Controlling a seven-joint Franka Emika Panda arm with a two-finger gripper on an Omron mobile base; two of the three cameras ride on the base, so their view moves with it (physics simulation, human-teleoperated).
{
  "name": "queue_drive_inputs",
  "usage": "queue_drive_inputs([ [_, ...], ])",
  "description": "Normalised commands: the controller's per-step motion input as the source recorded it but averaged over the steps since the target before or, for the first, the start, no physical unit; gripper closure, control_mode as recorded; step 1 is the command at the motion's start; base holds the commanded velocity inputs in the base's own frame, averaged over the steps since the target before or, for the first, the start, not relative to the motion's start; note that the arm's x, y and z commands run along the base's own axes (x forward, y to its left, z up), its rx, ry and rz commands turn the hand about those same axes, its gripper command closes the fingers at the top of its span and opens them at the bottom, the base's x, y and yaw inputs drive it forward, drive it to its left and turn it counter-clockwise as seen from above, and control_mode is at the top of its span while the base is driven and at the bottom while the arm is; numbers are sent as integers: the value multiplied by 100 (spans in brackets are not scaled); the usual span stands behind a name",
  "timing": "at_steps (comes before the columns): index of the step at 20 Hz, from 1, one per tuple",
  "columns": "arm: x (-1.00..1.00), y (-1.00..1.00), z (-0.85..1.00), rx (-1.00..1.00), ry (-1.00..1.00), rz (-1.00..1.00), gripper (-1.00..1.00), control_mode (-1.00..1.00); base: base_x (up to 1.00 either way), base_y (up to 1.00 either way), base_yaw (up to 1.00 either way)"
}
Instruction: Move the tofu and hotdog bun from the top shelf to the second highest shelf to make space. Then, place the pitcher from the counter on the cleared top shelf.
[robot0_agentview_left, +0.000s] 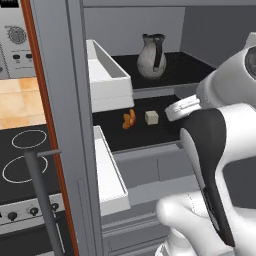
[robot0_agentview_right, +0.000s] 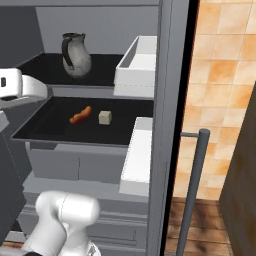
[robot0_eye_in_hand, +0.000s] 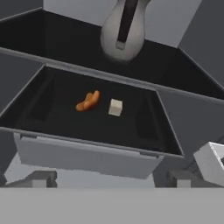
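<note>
Pitcher (robot0_agentview_left: 152, 55) on top shelf (robot0_agentview_left: 192, 70); tofu (robot0_agentview_left: 151, 117), seemingly hotdog bun (robot0_agentview_left: 129, 119), below

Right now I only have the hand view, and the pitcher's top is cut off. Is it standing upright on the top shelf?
Observer: Yes, the pitcher stands upright on the top shelf, with its dark handle showing.
Operator: Anything beside that shelf?
Observer: A white door bin sits level with it on the open door.
Operator: And outside the fridge?
Observer: A black stovetop lies just past the door.
</note>
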Motion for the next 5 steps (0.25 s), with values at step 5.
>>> queue_drive_inputs([
  [5, -64, -20, -34, -7, 18, -5, -100, -100, 0, 0, 0],
])
